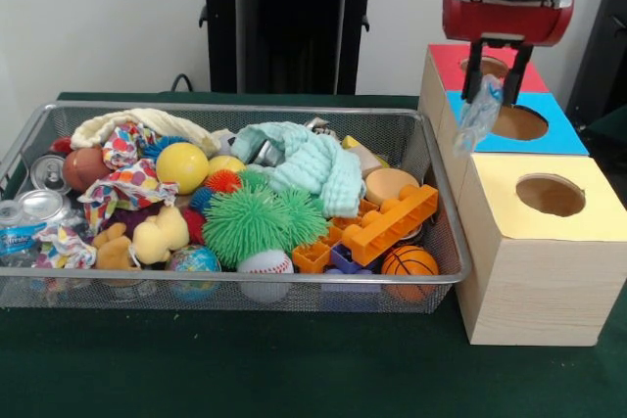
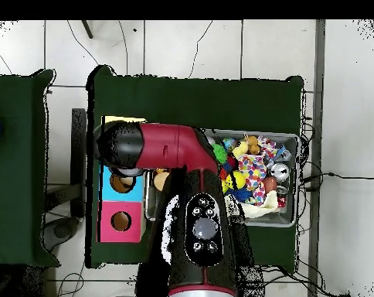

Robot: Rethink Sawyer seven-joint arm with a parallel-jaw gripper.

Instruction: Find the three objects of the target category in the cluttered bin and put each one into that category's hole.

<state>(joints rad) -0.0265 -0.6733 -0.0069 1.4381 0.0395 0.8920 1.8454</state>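
Front view: low, close camera across the table, facing the robot pedestal (image 1: 290, 7). Overhead view: high camera looking straight down, robot base at bottom. Shared: wire-mesh bin (image 1: 453, 242) (image 2: 292, 223), wooden box (image 1: 529, 271) (image 2: 105, 210).

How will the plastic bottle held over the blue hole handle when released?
The bottle looks thin and crumpled, so probably light and easily squashed by the gripper. It hangs beside the blue hole, so it might catch the rim.
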